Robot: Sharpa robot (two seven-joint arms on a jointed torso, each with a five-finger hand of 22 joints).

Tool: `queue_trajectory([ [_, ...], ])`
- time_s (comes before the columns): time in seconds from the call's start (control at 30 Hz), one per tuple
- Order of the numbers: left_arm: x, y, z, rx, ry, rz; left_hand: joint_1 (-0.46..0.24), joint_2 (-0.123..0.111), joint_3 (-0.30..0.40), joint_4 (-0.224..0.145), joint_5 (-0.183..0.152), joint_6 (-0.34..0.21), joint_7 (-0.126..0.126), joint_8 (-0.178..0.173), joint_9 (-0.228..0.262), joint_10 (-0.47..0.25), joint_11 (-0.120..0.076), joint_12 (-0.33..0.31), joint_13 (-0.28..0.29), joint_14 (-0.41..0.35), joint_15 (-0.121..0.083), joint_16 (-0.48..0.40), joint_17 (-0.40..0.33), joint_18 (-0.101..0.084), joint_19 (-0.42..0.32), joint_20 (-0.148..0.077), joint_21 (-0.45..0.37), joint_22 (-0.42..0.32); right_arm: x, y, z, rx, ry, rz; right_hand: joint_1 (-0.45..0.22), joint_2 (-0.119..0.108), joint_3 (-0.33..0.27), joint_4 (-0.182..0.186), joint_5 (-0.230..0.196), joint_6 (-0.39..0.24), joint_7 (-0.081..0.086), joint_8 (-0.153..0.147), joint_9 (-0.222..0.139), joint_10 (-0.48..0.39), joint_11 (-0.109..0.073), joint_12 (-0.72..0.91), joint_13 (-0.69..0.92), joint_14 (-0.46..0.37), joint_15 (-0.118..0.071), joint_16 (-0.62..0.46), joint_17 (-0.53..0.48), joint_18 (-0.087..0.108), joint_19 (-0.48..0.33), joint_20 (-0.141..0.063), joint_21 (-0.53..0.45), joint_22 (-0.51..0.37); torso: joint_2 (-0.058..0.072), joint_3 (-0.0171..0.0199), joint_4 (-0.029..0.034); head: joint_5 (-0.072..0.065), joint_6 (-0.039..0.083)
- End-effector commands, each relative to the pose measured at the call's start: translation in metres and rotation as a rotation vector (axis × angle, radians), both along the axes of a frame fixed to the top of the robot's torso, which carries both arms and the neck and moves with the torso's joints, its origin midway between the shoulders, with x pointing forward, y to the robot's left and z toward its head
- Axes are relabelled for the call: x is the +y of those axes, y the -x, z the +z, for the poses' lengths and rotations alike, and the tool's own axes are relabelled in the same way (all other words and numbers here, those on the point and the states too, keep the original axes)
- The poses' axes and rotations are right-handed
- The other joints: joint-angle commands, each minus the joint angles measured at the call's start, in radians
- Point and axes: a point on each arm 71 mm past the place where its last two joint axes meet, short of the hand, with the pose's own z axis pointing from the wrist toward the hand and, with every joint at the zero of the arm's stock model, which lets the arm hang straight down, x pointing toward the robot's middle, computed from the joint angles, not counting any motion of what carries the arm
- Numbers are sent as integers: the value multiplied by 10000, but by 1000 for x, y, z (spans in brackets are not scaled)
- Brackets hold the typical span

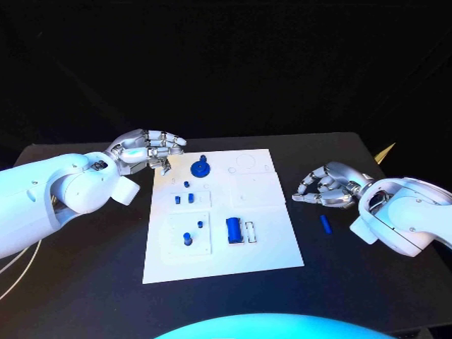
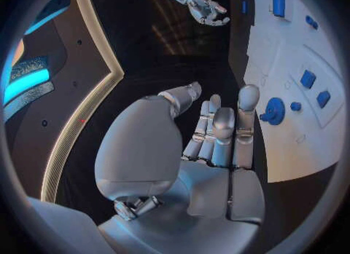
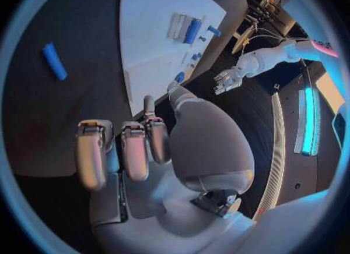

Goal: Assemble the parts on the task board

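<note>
Head view showed the board at table centre, the left hand at its 11 o'clock corner, the right hand at 3 o'clock, both empty with curled fingers. One peg lay off the board at 4 o'clock. Left wrist view: round part on board. Right wrist view: peg on table.

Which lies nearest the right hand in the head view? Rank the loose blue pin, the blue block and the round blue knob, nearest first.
1. Loose blue pin: on the black table, just off the board's right edge, close to the right hand.
2. Blue block: on the board, lower middle.
3. Round blue knob: board's far side, near the left hand.
</note>
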Motion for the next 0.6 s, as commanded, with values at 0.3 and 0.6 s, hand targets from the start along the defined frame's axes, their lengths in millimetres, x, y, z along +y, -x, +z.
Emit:
queue_trajectory([
  [0.3,-5,0,1,-129,164,-98,15,23,45,29,40,-26,289,43,-10,-53,-4,45,-12,-65,2,41,-9,90,-57,-2,-35,-9,-42,11,3,51,1708,-438,-46,-205,-6,98,69,226,-17,-3,-13,-43,2,-64,1440,890,44,-42,1960,36,805,60,-14,2293,1,2,9,-624,12],
  [0.6,-8,-1,1,-132,182,-141,15,23,45,29,40,-26,289,43,-10,-53,-4,45,-12,-65,2,41,-9,90,-57,-2,-35,-9,-59,17,-3,532,2739,-891,-58,-223,-6,121,94,329,-46,17,-10,-38,-25,-62,1441,895,23,-35,1977,28,818,51,23,2310,7,16,-5,-1268,-6],
])
